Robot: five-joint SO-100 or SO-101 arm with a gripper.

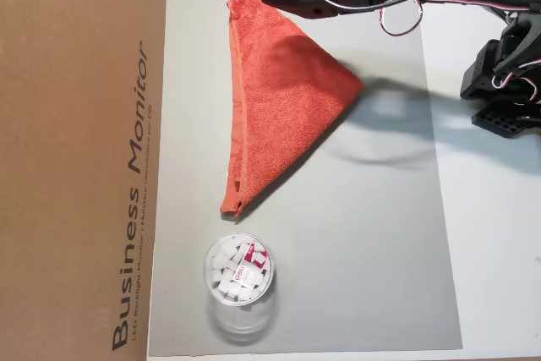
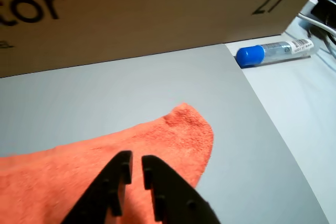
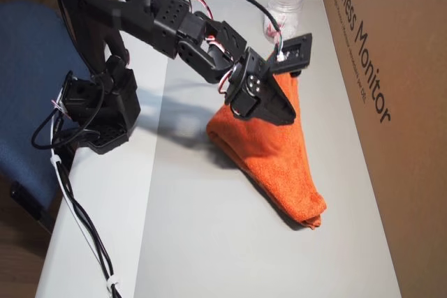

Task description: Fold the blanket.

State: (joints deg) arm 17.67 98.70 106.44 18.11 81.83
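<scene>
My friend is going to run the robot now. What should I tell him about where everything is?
Gripper: jaws nearly closed with only a thin gap, holding nothing, hovering over the blanket's corner near the cardboard box.
Blanket: on the grey mat, already folded into a triangle with its long hemmed edge facing the box.
Nearby: a clear jar of small white pieces past one tip, and a blue-capped tube off the mat.
Done: one diagonal fold.
Left: maybe a second fold to make it smaller.

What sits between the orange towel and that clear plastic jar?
Nothing: in an overhead view, only bare grey mat lies between the blanket and the jar.
</scene>
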